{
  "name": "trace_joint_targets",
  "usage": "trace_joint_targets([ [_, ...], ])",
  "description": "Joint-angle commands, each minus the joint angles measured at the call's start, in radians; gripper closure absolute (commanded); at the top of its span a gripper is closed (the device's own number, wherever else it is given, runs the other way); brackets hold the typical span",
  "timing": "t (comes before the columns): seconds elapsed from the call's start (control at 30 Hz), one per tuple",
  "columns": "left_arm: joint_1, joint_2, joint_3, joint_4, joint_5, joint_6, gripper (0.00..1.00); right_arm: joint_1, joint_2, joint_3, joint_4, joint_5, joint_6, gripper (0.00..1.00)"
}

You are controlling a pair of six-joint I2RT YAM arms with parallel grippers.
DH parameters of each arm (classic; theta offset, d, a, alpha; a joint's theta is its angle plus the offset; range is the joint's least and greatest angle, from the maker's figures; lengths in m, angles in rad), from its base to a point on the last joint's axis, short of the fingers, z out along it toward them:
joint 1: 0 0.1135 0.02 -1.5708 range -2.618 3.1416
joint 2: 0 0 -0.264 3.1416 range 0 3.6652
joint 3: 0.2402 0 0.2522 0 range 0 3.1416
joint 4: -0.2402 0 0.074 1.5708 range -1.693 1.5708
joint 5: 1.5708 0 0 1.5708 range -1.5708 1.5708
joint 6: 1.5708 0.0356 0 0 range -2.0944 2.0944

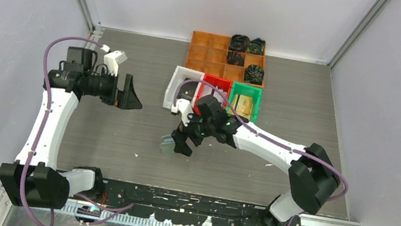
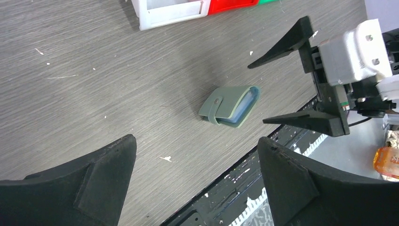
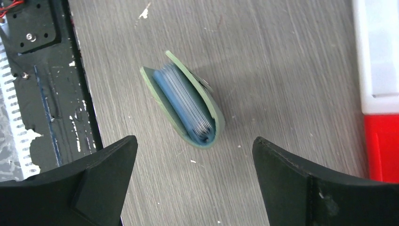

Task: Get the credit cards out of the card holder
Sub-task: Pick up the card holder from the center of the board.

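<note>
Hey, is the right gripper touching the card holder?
Apart. In the right wrist view, the right gripper is open, and bare table shows between each of its fingers and the card holder.

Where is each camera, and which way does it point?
Top: above, behind the robot, looking down on the table; left arm and right arm show.
Left wrist: on the left arm, aimed slantwise at the card holder; own fingers and right end effector show.
Right wrist: on the right arm, looking down on the card holder; own fingers show.
All share the card holder.
</note>
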Motion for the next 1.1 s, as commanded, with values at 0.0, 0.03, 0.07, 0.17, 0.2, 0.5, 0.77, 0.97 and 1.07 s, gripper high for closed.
trace_joint_targets([
  [0.0,-0.002,-0.008,0.070,-0.041,-0.014,0.043,0.00,0.004,0.046,0.065,0.019,-0.118,-0.085,0.04],
  [0.03,-0.002,-0.007,0.076,-0.048,-0.016,0.047,0.00,0.004,0.056,0.068,0.027,-0.109,-0.088,0.05],
  [0.07,-0.002,-0.008,0.081,-0.053,-0.017,0.049,0.00,0.004,0.066,0.071,0.042,-0.093,-0.087,0.05],
  [0.17,-0.002,-0.012,0.088,-0.063,-0.014,0.047,0.00,0.004,0.107,0.089,0.061,-0.061,-0.105,0.07],
  [0.2,-0.001,-0.014,0.089,-0.065,-0.014,0.047,0.00,0.006,0.120,0.096,0.061,-0.062,-0.111,0.08],
  [0.5,-0.001,-0.009,0.101,-0.086,-0.023,0.047,0.00,0.067,0.143,0.072,0.165,-0.007,-0.142,0.18],
  [0.77,-0.001,0.005,0.104,-0.088,-0.048,0.042,0.00,0.102,0.133,0.026,0.195,0.019,-0.148,0.60],
  [0.97,-0.002,0.017,0.105,-0.088,-0.053,0.010,0.00,0.111,0.057,-0.053,0.383,0.156,-0.112,0.97],
  [1.07,-0.002,0.016,0.101,-0.064,-0.052,-0.053,0.00,0.142,-0.012,-0.105,0.548,0.305,-0.133,0.99],
])
